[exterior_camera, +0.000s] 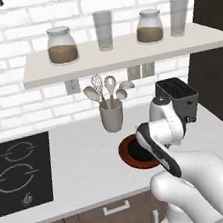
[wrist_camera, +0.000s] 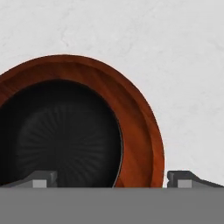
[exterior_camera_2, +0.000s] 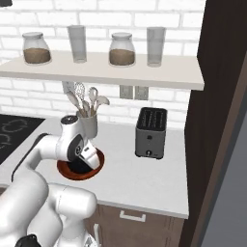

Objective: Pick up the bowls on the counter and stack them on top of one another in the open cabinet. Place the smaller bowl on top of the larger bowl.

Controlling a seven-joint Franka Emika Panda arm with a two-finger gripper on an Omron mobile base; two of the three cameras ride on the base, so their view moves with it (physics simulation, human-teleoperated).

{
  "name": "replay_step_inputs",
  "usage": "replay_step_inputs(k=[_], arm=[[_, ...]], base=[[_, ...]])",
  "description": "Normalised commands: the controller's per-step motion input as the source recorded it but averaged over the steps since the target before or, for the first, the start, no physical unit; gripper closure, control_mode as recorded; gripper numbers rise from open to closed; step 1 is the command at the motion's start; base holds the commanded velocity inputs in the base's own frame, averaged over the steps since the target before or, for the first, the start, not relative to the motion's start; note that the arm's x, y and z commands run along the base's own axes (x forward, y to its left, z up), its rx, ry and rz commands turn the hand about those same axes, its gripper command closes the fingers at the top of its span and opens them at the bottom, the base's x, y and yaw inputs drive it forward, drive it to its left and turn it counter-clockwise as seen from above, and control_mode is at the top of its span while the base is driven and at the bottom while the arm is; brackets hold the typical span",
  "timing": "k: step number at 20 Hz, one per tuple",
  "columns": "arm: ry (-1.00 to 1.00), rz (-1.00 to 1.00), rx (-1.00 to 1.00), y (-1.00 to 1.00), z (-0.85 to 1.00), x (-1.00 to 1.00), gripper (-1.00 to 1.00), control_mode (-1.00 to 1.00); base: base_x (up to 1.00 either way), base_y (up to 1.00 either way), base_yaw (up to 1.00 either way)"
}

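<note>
A tall dark brown panel fills the right side of the right base view, and shows as a dark strip at the upper right of the left base view. The counter (exterior_camera: 76, 164) spreads pale grey across the middle of both base views, with the black cooktop (exterior_camera: 18, 170) at the left edge of the left base view. Above it, the open cabinet, a pale wall shelf (exterior_camera: 120, 54), carries two jars and two glasses. The black toaster (exterior_camera_2: 151, 132) stands right of centre in the right base view.

The larger bowl (wrist_camera: 140, 122), reddish-brown, sits on the counter at centre of the left base view, just in front of the grey utensil cup (exterior_camera: 111, 116). The smaller bowl (wrist_camera: 61, 135), glossy black, rests inside it already, at the lower left of the hand view.

The gripper (wrist_camera: 111, 179) hovers low over the bowls' edge. Its jaws stand wide apart and hold nothing; one fingertip (wrist_camera: 41, 179) lies over the black bowl, the other over bare counter beyond the brown rim.
</note>
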Motion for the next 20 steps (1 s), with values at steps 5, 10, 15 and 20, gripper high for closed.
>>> replay_step_inputs(k=[5, 10, 15, 20], arm=[[-0.01, 0.01, 0.0, -0.46, 0.0, -0.1, -1.0, -1.0], [-0.02, 0.03, 0.03, -0.25, -0.03, 0.0, -1.0, -1.0], [0.0, 0.06, 0.01, 0.0, -0.33, 0.05, -1.0, -1.0], [0.0, 0.06, 0.0, 0.0, -0.39, 0.0, -1.0, -1.0]], base=[[0.0, 0.0, 0.0], [0.0, 0.0, 0.0], [0.0, 0.0, 0.0], [0.0, 0.0, 0.0]])
